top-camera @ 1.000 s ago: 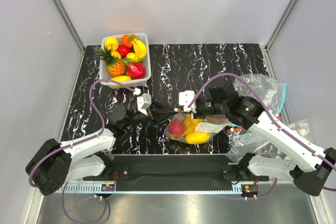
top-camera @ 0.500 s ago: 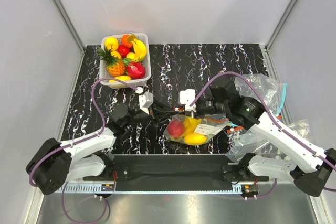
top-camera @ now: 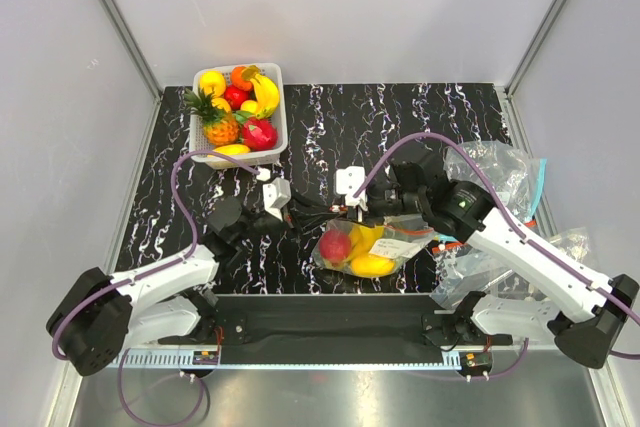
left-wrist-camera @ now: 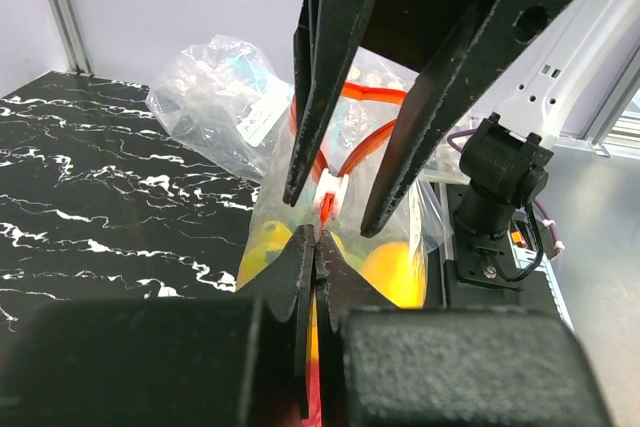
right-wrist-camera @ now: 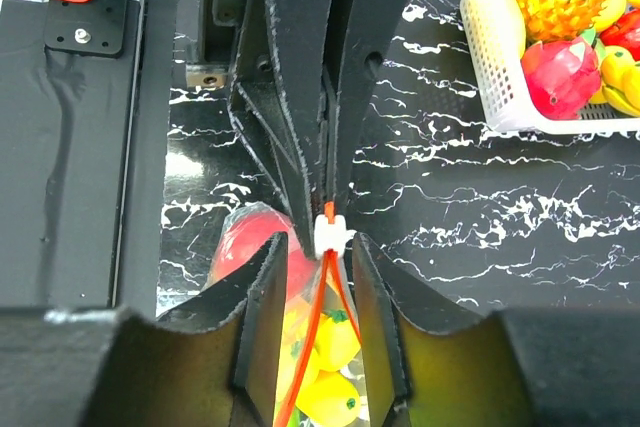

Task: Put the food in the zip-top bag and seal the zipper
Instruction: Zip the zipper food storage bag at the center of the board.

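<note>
The zip-top bag hangs by its zipper over the front middle of the table. It holds a red apple, a yellow fruit and more yellow pieces. My left gripper is shut on the left end of the orange-red zipper, with its own jaws pressed together on the strip. My right gripper is open. Its fingers straddle the zipper just behind the white slider without pinching it. The bag mouth still gapes behind the slider. I cannot make out a green apple.
A white basket of toy fruit stands at the far left, and also shows in the right wrist view. Other crumpled clear bags, one with a teal strip, lie at the right. The two grippers face each other tip to tip.
My right gripper has shifted slightly left and away along the zipper. The left gripper keeps its hold and has barely moved. The bag has shifted slightly.
</note>
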Robot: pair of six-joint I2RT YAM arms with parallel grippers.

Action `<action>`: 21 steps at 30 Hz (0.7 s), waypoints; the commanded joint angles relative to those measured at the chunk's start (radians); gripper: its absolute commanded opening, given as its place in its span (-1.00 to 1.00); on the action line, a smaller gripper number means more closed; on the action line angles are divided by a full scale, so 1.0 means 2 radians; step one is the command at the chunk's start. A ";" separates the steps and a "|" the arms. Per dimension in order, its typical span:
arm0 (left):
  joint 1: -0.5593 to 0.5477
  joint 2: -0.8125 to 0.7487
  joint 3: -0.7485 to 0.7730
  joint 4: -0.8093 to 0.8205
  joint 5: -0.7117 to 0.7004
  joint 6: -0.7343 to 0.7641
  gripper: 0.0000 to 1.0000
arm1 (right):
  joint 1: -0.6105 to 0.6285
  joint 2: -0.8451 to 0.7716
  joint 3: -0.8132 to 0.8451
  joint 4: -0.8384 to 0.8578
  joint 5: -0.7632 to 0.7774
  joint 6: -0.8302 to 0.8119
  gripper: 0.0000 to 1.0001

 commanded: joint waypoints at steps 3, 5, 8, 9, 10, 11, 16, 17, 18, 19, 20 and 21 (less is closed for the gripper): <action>-0.001 -0.012 0.013 0.021 0.008 0.020 -1.00 | 0.003 0.008 0.027 0.026 -0.019 0.009 -0.24; -0.001 -0.012 0.014 0.019 0.008 0.021 -1.00 | 0.003 0.012 0.029 0.025 -0.018 0.010 -0.25; -0.001 -0.010 0.017 0.014 0.006 0.021 -1.00 | 0.003 0.012 0.030 0.026 -0.018 0.010 -0.28; -0.001 -0.009 0.017 0.014 0.007 0.022 -1.00 | 0.004 0.012 0.031 0.026 -0.018 0.010 -0.30; -0.001 -0.009 0.018 0.014 0.006 0.021 -1.00 | 0.003 0.012 0.031 0.025 -0.018 0.010 -0.38; -0.001 -0.009 0.018 0.015 0.007 0.021 -1.00 | 0.003 0.012 0.031 0.025 -0.016 0.010 -0.42; -0.001 -0.019 0.014 0.012 0.002 0.022 -1.00 | 0.003 0.013 0.031 0.006 -0.010 0.002 -0.85; -0.001 -0.026 0.011 0.013 -0.001 0.022 -1.00 | 0.003 0.013 0.031 0.005 -0.007 0.001 -0.85; -0.001 -0.028 0.009 0.014 -0.004 0.019 -1.00 | 0.003 0.011 0.031 0.002 -0.006 0.002 -0.86; -0.001 -0.033 0.006 0.014 -0.010 0.019 -1.00 | 0.004 0.011 0.029 0.001 -0.005 0.003 -0.87; -0.001 -0.041 0.003 0.018 -0.015 0.019 -1.00 | 0.003 0.010 0.028 0.002 -0.003 0.006 -0.93; -0.001 -0.044 -0.004 0.020 -0.016 0.017 -1.00 | 0.003 0.007 0.027 0.005 0.000 0.009 -0.96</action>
